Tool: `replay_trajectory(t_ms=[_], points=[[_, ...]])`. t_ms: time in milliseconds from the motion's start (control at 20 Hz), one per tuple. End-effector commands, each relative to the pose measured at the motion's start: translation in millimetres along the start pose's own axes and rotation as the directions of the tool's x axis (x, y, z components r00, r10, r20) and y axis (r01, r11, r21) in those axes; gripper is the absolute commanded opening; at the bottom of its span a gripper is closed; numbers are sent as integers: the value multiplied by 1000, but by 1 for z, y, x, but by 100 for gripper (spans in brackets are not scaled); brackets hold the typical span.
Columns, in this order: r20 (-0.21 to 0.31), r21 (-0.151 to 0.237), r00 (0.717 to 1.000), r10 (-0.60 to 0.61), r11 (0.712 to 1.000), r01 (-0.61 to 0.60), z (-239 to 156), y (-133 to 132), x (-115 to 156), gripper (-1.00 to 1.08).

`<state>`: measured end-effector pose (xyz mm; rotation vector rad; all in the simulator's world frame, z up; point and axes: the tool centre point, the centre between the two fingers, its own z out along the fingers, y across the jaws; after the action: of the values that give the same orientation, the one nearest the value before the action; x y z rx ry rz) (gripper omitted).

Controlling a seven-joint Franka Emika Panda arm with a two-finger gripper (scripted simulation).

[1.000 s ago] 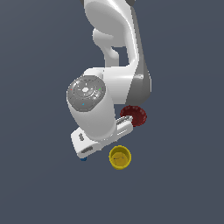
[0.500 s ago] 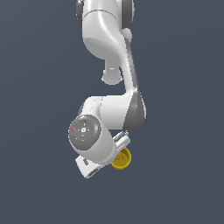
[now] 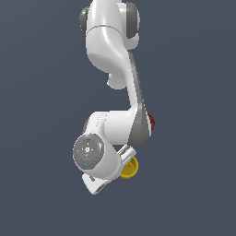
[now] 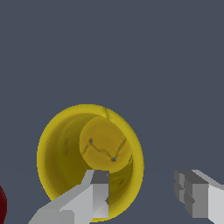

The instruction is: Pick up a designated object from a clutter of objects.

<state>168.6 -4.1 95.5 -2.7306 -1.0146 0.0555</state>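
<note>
The yellow cup (image 4: pixel 89 162) stands upright on the dark grey tabletop (image 4: pixel 131 48), its open mouth facing the wrist camera; the round floor inside shows a thin dark zigzag line. The tool (image 4: pixel 142 192) is spread apart: one finger (image 4: pixel 94 197) hangs over the cup's mouth, inside the rim at about the 6 o'clock part of the opening as that camera presents it, while the other finger (image 4: pixel 199 194) stands clear outside the cup wall, with bare tabletop between it and the rim. The near wall of the cup thus lies between the two fingers. Contact between either finger and the cup cannot be confirmed. A sliver of the dark red bowl (image 4: pixel 1 203) shows at the picture's edge, apart from the cup, at roughly 8 o'clock from it. In the exterior view the arm (image 3: pixel 115 69) reaches down from above and the wrist housing (image 3: pixel 99 159) covers most of the working area; the cup (image 3: pixel 130 168) shows only as a yellow crescent at about 3 o'clock of the housing, and the bowl (image 3: pixel 151 121) as a small red edge behind the forearm link, at about 1 o'clock from the cup. The fingers themselves are hidden in this view.
</note>
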Motion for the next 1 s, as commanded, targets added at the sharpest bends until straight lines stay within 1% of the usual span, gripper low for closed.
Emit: replay_trajectory(t_ms=[0, 600, 650, 950], points=[[0, 0, 1000, 0, 1000, 0, 0, 0, 0, 28], [-1, 0, 1000, -4, 1000, 4, 31, 0, 0, 28], [-1, 0, 1000, -4, 1000, 4, 31, 0, 0, -100], [-1, 0, 1000, -4, 1000, 4, 31, 0, 0, -100]])
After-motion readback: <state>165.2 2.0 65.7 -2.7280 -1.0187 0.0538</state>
